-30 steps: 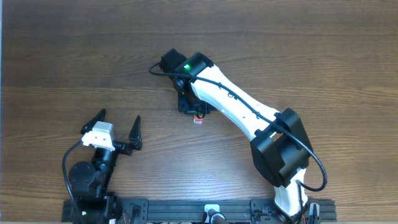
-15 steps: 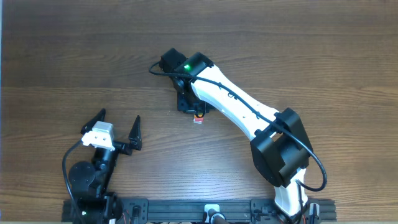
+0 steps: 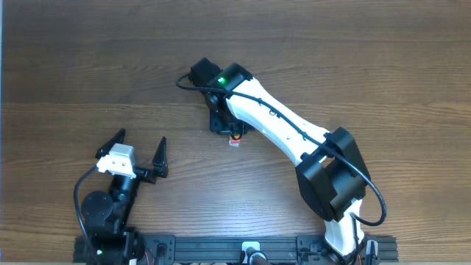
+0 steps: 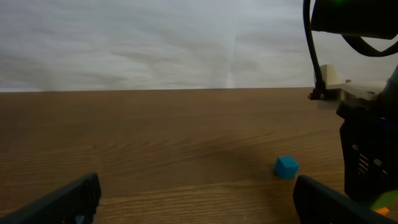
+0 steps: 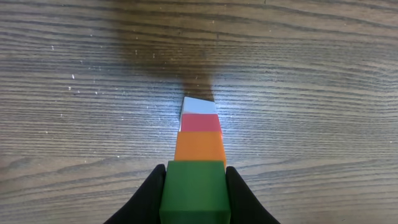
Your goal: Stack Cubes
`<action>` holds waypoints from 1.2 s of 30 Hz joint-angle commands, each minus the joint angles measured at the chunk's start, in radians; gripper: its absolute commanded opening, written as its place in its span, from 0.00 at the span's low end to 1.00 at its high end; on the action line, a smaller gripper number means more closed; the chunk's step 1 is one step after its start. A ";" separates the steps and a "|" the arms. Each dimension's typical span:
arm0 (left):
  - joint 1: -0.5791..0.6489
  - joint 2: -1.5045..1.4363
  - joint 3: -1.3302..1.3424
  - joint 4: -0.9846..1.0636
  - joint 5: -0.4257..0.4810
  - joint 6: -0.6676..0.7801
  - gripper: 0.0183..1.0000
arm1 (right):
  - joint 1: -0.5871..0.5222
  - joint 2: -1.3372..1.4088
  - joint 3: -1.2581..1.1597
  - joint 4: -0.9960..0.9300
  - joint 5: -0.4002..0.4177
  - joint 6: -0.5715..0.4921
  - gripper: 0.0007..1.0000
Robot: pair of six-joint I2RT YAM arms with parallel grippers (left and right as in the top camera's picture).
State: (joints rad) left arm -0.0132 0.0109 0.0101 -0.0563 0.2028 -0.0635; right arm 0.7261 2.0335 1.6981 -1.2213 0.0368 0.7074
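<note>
Cubes stand in a 4-high column on the wooden surface (image 3: 383, 66) under my right arm (image 3: 283, 129): a pale cube (image 5: 199, 106) at the bottom, a red cube (image 5: 201, 123) on it, an orange cube (image 5: 199, 147) on that, and a green cube (image 5: 194, 190) on top. My right jaws pinch the green cube from both sides, with 1 black finger (image 5: 149, 199) against each flank. The green cube sits in line with the orange cube beneath it; whether it rests its weight there I cannot tell. From above, my right arm covers most of the column, and a bit of red shows just beside the wrist. My left jaws are spread wide, well above the surface near my left base (image 3: 110, 213). 1 blue cube (image 4: 286, 167) lies alone on the surface ahead of them, near the dark body of my right arm and apart from the column.
</note>
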 commanded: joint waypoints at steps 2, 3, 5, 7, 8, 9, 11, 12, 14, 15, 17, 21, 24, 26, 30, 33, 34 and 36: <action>-0.003 -0.004 -0.005 -0.001 0.006 0.011 1.00 | -0.007 -0.019 -0.011 0.003 -0.003 0.013 0.12; -0.003 -0.004 -0.005 -0.001 0.006 0.011 1.00 | -0.007 -0.019 -0.012 0.003 -0.003 0.013 0.12; -0.003 -0.004 -0.005 -0.001 0.006 0.011 1.00 | -0.007 -0.019 -0.017 0.004 -0.003 0.013 0.13; -0.003 -0.004 -0.005 -0.001 0.006 0.011 1.00 | -0.007 -0.019 -0.023 0.007 -0.003 0.013 0.14; -0.003 -0.004 -0.005 -0.001 0.006 0.011 1.00 | -0.007 -0.019 -0.025 0.007 -0.003 0.014 0.14; -0.003 -0.004 -0.005 -0.001 0.006 0.011 1.00 | -0.007 -0.019 -0.026 0.007 -0.003 0.014 0.14; -0.003 -0.004 -0.005 -0.001 0.006 0.011 1.00 | -0.007 -0.019 -0.027 0.010 -0.003 0.014 0.15; -0.003 -0.004 -0.005 -0.001 0.006 0.011 1.00 | -0.007 -0.019 -0.027 0.011 -0.003 0.014 0.16; -0.003 -0.004 -0.005 -0.001 0.006 0.011 1.00 | -0.007 -0.019 -0.027 0.013 -0.003 0.014 0.16; -0.003 -0.004 -0.005 -0.001 0.006 0.011 1.00 | -0.007 -0.019 -0.027 0.014 -0.003 0.014 0.18; -0.003 -0.004 -0.005 -0.001 0.006 0.011 1.00 | -0.007 -0.019 -0.031 0.017 -0.003 0.014 0.21; -0.003 -0.004 -0.005 -0.001 0.006 0.011 1.00 | -0.007 -0.019 -0.040 0.021 -0.003 0.014 0.32; -0.003 -0.004 -0.005 -0.001 0.006 0.011 1.00 | -0.007 -0.019 -0.043 0.026 -0.006 0.014 0.45; -0.003 -0.004 -0.005 -0.001 0.006 0.011 1.00 | -0.007 -0.019 -0.043 0.027 -0.006 0.014 0.51; -0.003 -0.004 -0.005 -0.001 0.006 0.011 1.00 | -0.007 -0.019 -0.043 0.029 -0.006 0.014 0.66; -0.003 -0.004 -0.005 -0.001 0.006 0.011 1.00 | -0.008 -0.019 -0.043 0.034 -0.007 0.014 0.77; -0.003 -0.004 -0.005 -0.001 0.006 0.011 1.00 | -0.010 -0.020 -0.041 0.033 -0.010 0.014 0.80; -0.003 -0.004 -0.005 -0.001 0.006 0.011 1.00 | -0.014 -0.020 -0.027 0.024 -0.016 0.014 0.84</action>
State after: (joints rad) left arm -0.0132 0.0109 0.0101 -0.0563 0.2028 -0.0635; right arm 0.7250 2.0335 1.6608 -1.1931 0.0277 0.7189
